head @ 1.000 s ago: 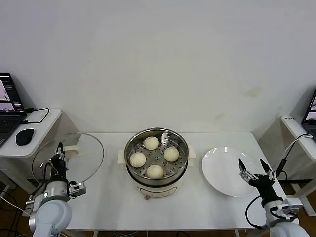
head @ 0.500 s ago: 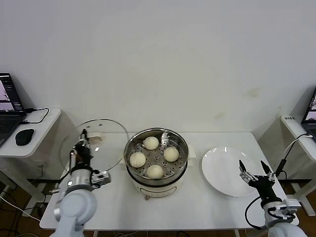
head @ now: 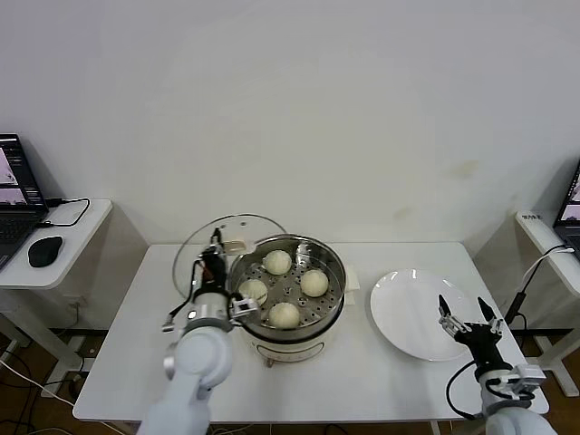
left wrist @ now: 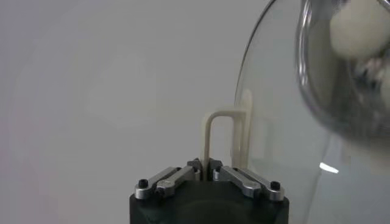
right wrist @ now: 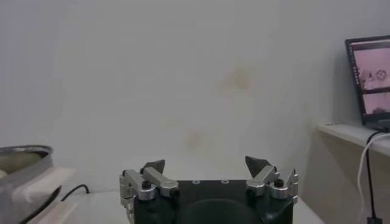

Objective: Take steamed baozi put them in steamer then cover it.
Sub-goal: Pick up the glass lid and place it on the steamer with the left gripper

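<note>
Glass, clear and metal-rimmed: the cover (head: 220,249) carried tilted on edge, just beside the steamer (head: 287,286) on its left-rear side, overlapping that rim. Left gripper (head: 214,268) pinched tight on the cream-white bar handle (left wrist: 223,139), jaws pressed together around it, as the left wrist view shows closely. Four steamed baozi (head: 284,314) already seated on the perforated tray inside the steamer, so only the covering looks left to do.

Probably stiff, fairly heavy for its thinness, and breakable; smooth glass offers no purchase, so the central handle seems the one sound place to grip. Held by a narrow bar, likely to swing or twist unless levelled slowly before lowering. Rim should meet the steamer's rim squarely, centred over the buns, else risk of a clank or a chip. Buns themselves soft and easily dented; best kept clear of a dipping edge.

Right gripper (head: 470,317) spread wide, empty, parked to the right of the steamer, at the near edge of the white plate (head: 412,308).
</note>
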You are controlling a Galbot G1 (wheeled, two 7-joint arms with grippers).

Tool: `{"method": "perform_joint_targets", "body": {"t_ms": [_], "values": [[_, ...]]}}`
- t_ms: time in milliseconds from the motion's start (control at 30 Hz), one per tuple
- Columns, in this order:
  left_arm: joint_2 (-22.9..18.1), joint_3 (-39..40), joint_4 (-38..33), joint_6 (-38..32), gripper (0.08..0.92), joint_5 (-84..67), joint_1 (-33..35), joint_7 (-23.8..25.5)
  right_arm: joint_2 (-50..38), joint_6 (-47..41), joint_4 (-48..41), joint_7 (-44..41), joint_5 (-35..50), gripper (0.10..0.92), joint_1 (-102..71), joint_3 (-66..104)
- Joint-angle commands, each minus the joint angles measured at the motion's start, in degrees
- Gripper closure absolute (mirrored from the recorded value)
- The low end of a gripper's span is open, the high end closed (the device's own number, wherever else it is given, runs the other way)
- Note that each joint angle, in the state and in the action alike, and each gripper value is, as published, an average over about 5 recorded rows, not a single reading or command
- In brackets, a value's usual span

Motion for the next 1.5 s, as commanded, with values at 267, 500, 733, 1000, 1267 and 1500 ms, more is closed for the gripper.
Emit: {"method": "perform_joint_targets", "body": {"t_ms": [267,500,733,1000,1267,1500], "values": [[-7.3,9.1,7.8,1.3,0.856,3.5,-6.2,2.1,1.0,0.1,-2.1,-0.1,-1.2,0.203,1.6,-0.4],[-9.1,10.1,8.0,1.2,0.856,7.7,-4.3,2.3,0.8,0.3,-3.1,-0.2,-1.1,0.203,2.1,-0.9],[-10.0,10.2,7.4,1.2,0.856,12.5,-2.6,3.7,1.0,0.8,-3.5,-0.2,-1.1,0.202,2.5,-1.5],[-10.2,10.7,7.4,1.2,0.856,15.1,-1.0,4.3,0.7,1.0,-3.7,-0.3,-0.9,0.202,2.5,-1.5],[-10.2,11.3,7.2,1.2,0.856,15.5,0.0,4.7,0.7,1.2,-3.9,-0.4,-1.0,0.203,2.6,-1.3],[-9.9,10.8,7.6,1.0,0.856,15.4,-0.1,4.8,0.8,1.3,-3.9,-0.6,-1.2,0.203,2.5,-1.3]]}}
